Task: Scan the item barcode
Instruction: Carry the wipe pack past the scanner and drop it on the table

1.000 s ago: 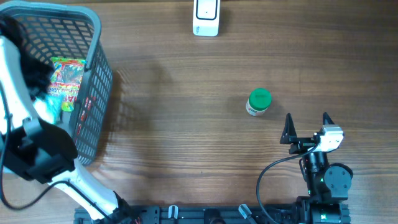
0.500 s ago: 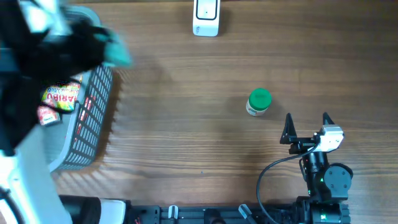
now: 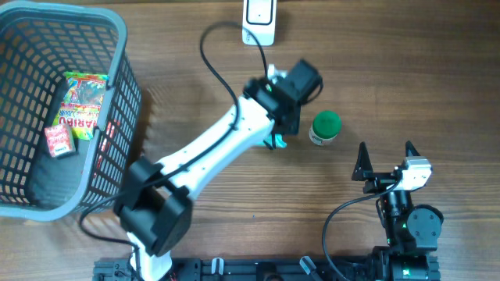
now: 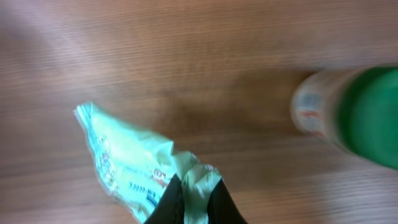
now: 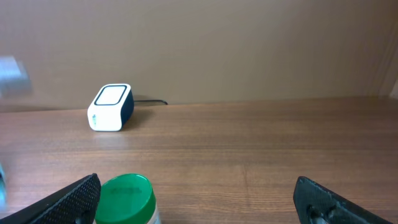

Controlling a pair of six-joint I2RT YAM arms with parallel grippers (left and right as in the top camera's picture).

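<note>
Left gripper is pinched tight on one end of a pale green packet. The packet is over the table, just left of the green-lid jar, apart from it. Scanner is beyond the jar and to its left, well apart, at the far edge. Right gripper has fingers spread wide, holding nothing, on the near side of the jar, slightly right. Basket is far left of the jar, two packs inside. Wrist view is blurred, so I can't tell where the packet's barcode faces.
</note>
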